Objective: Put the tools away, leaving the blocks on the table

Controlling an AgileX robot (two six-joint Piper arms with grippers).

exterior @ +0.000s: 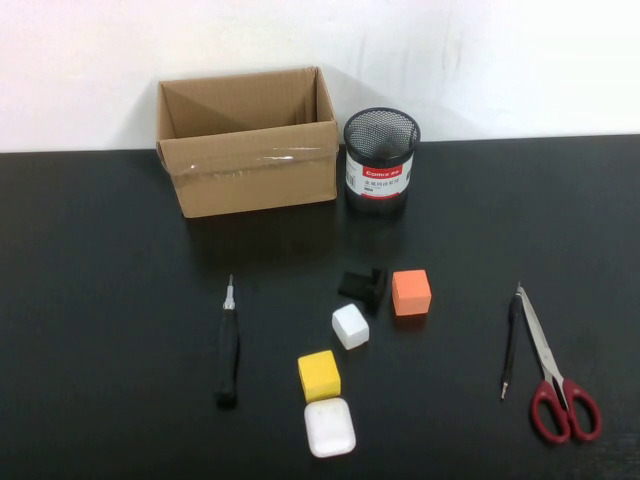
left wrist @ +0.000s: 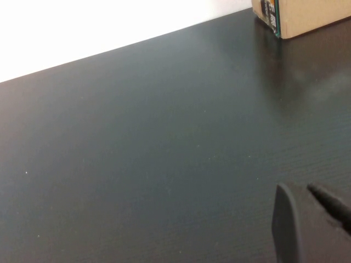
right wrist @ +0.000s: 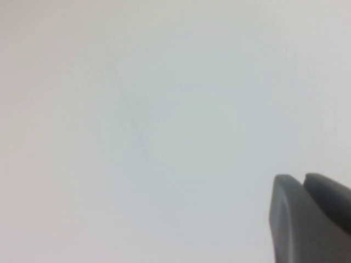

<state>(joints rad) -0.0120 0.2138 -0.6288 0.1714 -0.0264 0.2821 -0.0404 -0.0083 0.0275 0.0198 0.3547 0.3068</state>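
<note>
Wide matte black tabletop (left wrist: pixel 164 153) fills most of the view — bare, faintly reflective. A corner of a brown cardboard box (left wrist: pixel 307 16) stands on it at its far edge. Part of the dark grey left gripper (left wrist: pixel 310 227) shows — above the table.

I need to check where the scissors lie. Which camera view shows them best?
The high view: the scissors lie whole on the table's right side, beside the thin driver. Neither wrist view shows them; the left gripper faces bare table, the right gripper a blank wall.

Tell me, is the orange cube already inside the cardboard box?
No, the orange cube sits on the black table, well in front of the open cardboard box.
</note>
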